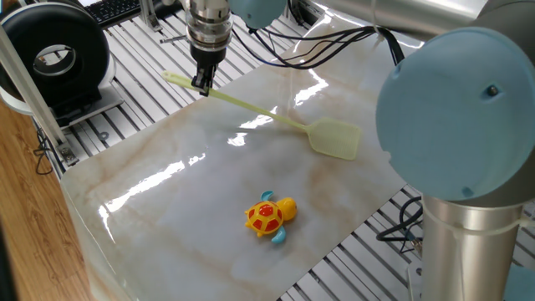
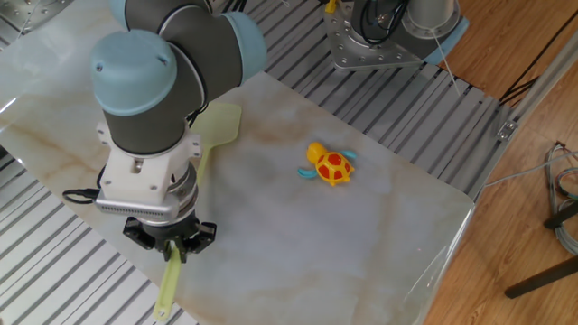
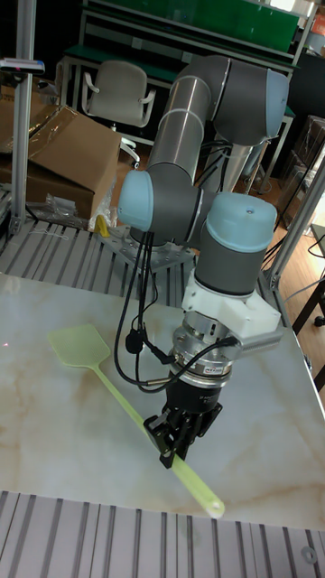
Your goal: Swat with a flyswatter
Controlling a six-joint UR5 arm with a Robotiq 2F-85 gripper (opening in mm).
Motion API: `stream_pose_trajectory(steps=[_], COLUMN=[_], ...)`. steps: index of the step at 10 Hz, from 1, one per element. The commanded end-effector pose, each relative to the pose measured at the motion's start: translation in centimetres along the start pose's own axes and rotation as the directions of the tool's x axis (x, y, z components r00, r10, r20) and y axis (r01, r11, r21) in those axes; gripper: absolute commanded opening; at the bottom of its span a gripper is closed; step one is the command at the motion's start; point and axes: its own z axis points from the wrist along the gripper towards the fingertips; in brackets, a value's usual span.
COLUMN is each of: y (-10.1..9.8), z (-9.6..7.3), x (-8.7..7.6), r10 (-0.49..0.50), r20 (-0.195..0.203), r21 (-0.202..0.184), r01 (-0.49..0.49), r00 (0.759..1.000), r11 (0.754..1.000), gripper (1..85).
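Gripper [image 3: 174, 442] clamps flyswatter [image 1: 266, 116] near handle end for swing reach | head [image 1: 336, 139] free, well apart from turtle [image 1: 269, 216]

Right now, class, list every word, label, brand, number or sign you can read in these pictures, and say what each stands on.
No readable text shows in any view.
The flyswatter, the toy turtle and the marble tabletop carry no print.
The cardboard box in the tall fixed view shows no legible marking.
The keyboard keys are too small to read.
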Motion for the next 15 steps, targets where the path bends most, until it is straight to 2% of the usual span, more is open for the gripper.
stream_pose_trajectory(steps=[1, 5, 6, 7, 9, 11, 12, 13, 14, 15], y=[-0.1, -0.4, 0.3, 0.6, 1.3, 1.2, 0.8, 1.6, 1.5, 1.0], z=[0.0, -0.5, -0.9, -1.9, -3.5, -4.0, -3.2, -2.1, -1.2, -0.3], x=[-0.7, 0.8, 1.5, 2.1, 3.9, 5.4, 3.5, 2.1, 1.8, 1.2], r10=[-0.017, -0.012, 0.012, 0.015, 0.03, 0.016, 0.002, 0.018, 0.025, 0.008], r20=[0.031, -0.015, -0.039, -0.064, -0.14, -0.192, -0.107, -0.047, -0.044, -0.025], r21=[-0.001, 0.01, -0.012, -0.01, 0.005, 0.01, 0.011, -0.046, -0.056, -0.048], r01=[0.017, 0.012, -0.012, -0.016, -0.03, -0.014, -0.001, -0.021, -0.027, -0.009], r00=[0.999, 1.0, 0.999, 0.998, 0.99, 0.981, 0.994, 0.999, 0.999, 1.0], r11=[1.0, 1.0, 1.0, 1.0, 1.0, 1.0, 1.0, 0.999, 0.998, 0.999], gripper=[1.3, 1.3, 1.3, 1.3, 1.3, 1.3, 1.3, 1.3, 1.3, 1.3])
